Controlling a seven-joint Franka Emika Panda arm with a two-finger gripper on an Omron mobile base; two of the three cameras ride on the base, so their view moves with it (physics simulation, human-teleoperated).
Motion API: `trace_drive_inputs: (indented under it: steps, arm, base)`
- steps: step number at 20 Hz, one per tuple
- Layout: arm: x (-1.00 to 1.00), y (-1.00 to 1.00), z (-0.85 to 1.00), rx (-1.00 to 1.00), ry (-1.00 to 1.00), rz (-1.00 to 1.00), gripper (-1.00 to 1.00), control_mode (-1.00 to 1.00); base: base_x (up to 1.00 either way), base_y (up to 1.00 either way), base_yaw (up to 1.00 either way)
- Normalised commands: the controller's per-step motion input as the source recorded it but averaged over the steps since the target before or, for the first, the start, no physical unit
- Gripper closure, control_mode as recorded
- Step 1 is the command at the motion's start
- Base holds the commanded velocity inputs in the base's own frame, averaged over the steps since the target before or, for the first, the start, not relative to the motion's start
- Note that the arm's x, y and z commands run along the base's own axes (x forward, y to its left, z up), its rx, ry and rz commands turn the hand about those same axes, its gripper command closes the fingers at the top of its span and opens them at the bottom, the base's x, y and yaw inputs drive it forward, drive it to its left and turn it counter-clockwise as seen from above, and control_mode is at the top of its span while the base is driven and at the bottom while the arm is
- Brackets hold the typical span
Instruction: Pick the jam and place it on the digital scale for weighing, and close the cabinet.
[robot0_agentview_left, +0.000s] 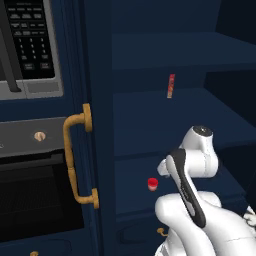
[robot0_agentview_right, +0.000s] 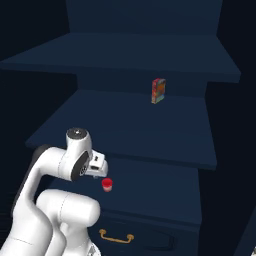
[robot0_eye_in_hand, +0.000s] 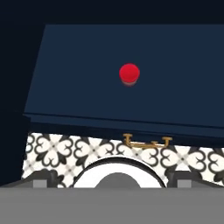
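1. White arm links (robot0_agentview_left: 200, 210) fill the lower right of the left base view, closest to the lens, and bend up to a wrist that hangs over the bottom shelf.
2. Just past that wrist sits the jam (robot0_agentview_left: 152, 184), a tiny jar with a red lid, upright on the lowest open shelf of the cabinet (robot0_agentview_left: 150, 125). In the right base view the jam (robot0_agentview_right: 106, 184) stands just beside and below the gripper (robot0_agentview_right: 98, 175), apart from it as far as I can tell.
3. From the hand view the jam (robot0_eye_in_hand: 129, 73) appears from above as a red disc alone on the dark shelf, toward the middle of the board.
4. Whether the fingers are spread or pressed together I cannot tell; the hand is too small and half hidden in both base views, and the fingertips are not clear in the hand view.
5. One shelf higher, a thin red-orange packet (robot0_agentview_right: 158, 91) stands upright near the back wall, well apart from the jam.
6. Below the shelf's front edge runs a brass drawer handle (robot0_agentview_right: 116, 236), seen also in the hand view (robot0_eye_in_hand: 147, 141) above patterned floor tiles (robot0_eye_in_hand: 61, 153).
7. At the left, the open navy door (robot0_agentview_left: 92, 150) bears a vertical brass handle (robot0_agentview_left: 75, 160); beyond it are a black oven (robot0_agentview_left: 35, 185) and a microwave keypad (robot0_agentview_left: 30, 45).
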Motion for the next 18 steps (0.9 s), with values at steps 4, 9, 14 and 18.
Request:
trace_drive_inputs:
  steps: [4, 9, 14, 18]
  arm:
    - [0.19, 0.00, -0.72, 0.00, -0.02, 0.00, -1.00, -1.00]
    - [0.05, 0.00, -0.77, 0.00, -0.27, 0.00, -1.00, -1.00]
    - [0.26, -0.19, -0.57, 0.00, 0.07, 0.03, -1.00, -1.00]
    - [0.01, -0.64, -0.53, 0.05, 0.10, 0.16, -1.00, -1.00]
  base:
    - [0.00, 0.00, 0.00]
    - [0.00, 0.00, 0.00]
    - [0.00, 0.00, 0.00]
    - [0.00, 0.00, 0.00]
